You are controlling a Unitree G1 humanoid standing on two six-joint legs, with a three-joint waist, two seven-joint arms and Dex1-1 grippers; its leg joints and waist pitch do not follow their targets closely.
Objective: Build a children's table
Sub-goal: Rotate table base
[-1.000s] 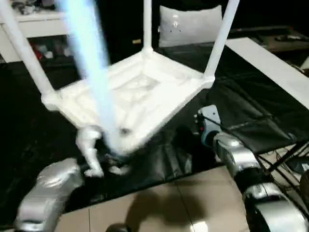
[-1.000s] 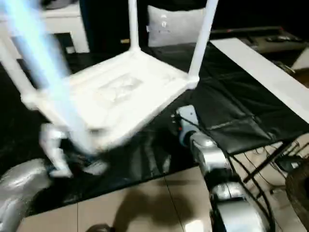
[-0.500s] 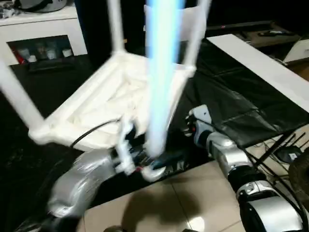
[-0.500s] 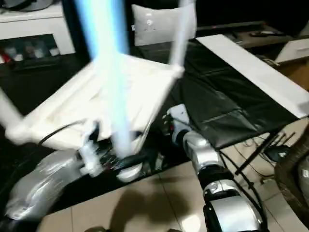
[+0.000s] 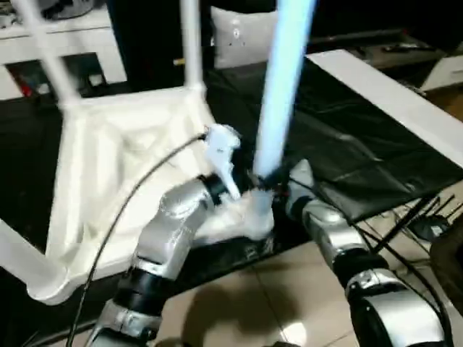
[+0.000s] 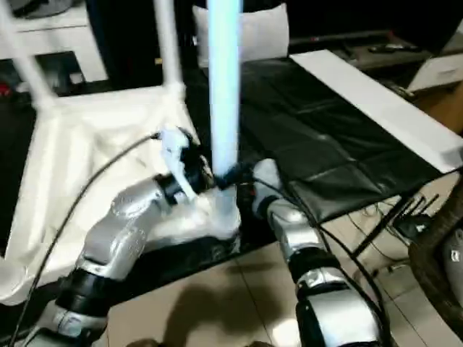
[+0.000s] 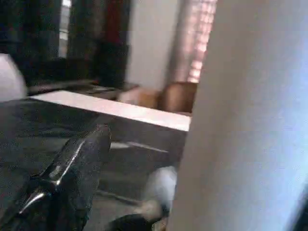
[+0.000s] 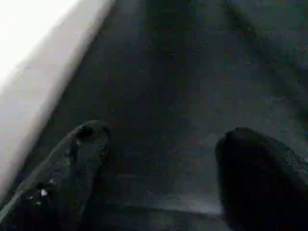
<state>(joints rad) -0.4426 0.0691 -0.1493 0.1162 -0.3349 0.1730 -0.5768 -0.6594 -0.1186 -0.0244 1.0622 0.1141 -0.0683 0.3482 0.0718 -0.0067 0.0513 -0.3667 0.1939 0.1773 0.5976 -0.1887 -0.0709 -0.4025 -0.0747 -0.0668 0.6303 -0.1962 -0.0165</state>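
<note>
The children's table (image 5: 108, 166) lies upside down on a black sheet (image 5: 362, 152), legs up. The left gripper (image 5: 260, 181) grips the nearest leg (image 5: 282, 87) at its base; it should be held plumb and pressed into its corner socket. The right gripper (image 8: 159, 168) hangs open, empty. Tiled floor below.

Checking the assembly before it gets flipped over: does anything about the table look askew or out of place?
The children's table lies upside down on the black cover, legs pointing up. The nearest leg stands about straight, beside the left gripper. Whether it is fully seated cannot be told.
</note>
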